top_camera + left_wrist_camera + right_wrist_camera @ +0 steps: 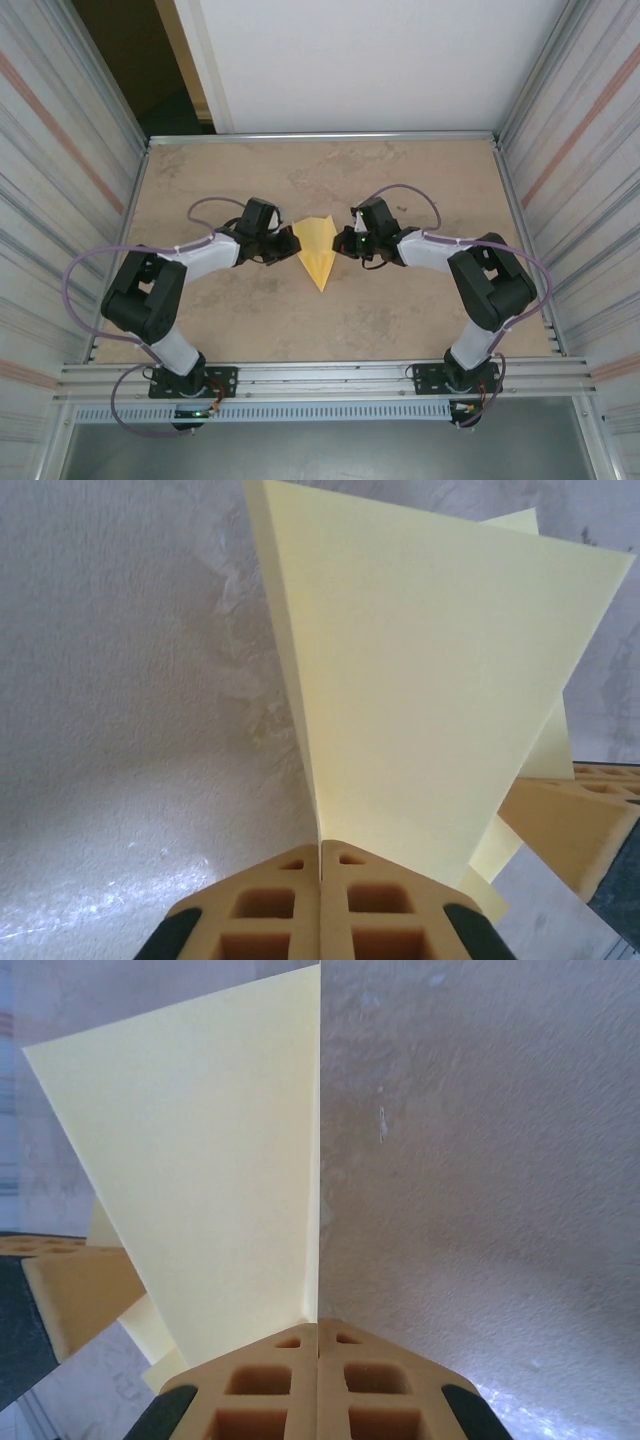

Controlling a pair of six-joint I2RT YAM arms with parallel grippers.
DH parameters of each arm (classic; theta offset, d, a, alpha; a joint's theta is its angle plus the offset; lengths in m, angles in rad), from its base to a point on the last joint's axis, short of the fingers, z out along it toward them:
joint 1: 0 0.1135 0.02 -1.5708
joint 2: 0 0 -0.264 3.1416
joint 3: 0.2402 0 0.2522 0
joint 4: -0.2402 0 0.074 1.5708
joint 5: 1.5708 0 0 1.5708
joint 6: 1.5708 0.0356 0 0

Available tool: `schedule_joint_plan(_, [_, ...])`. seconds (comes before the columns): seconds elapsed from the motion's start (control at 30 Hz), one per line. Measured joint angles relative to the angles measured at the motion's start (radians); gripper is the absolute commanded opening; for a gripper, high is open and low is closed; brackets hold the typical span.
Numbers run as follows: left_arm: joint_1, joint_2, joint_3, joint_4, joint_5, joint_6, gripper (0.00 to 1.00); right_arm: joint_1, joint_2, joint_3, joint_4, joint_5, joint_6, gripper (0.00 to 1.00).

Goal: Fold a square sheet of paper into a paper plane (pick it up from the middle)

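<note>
The paper plane is sitting at the middle of the table, between the two arms. It is showing as a narrow pale-yellow dart. Its long axis is running far to near, with the wide tail on the far side and the sharp nose pointing near, toward the arm bases. Whether its underside is touching the table or hanging just above it cannot be told.

The left gripper is reaching in from the left and is clamping the plane's left side. In its wrist view the orange pads are pressing together, with the paper's edge running into the seam between them and a wing fanning away to the right. The right gripper is doing the same from the right, its pads closing on a thin paper edge while the wing spreads leftward.

Both grippers are lying across the long axis at about mid-length, facing each other and just beside one another, so neither arm is nearer. Any coming crease or spread of the wings is probably turning on that left-right opposition about the centre line.
</note>
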Motion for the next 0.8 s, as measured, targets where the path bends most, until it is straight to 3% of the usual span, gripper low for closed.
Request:
schedule_joint_plan(0.5, [0.001, 0.051, -0.053, 0.087, -0.005, -0.019, 0.04, -0.005, 0.053, -0.023, -0.021, 0.043, 0.029, 0.05])
schedule_joint_plan(0.8, [0.001, 0.052, -0.059, 0.097, 0.006, -0.019, 0.05, -0.001, 0.004, -0.003, -0.151, 0.075, -0.015, 0.38])
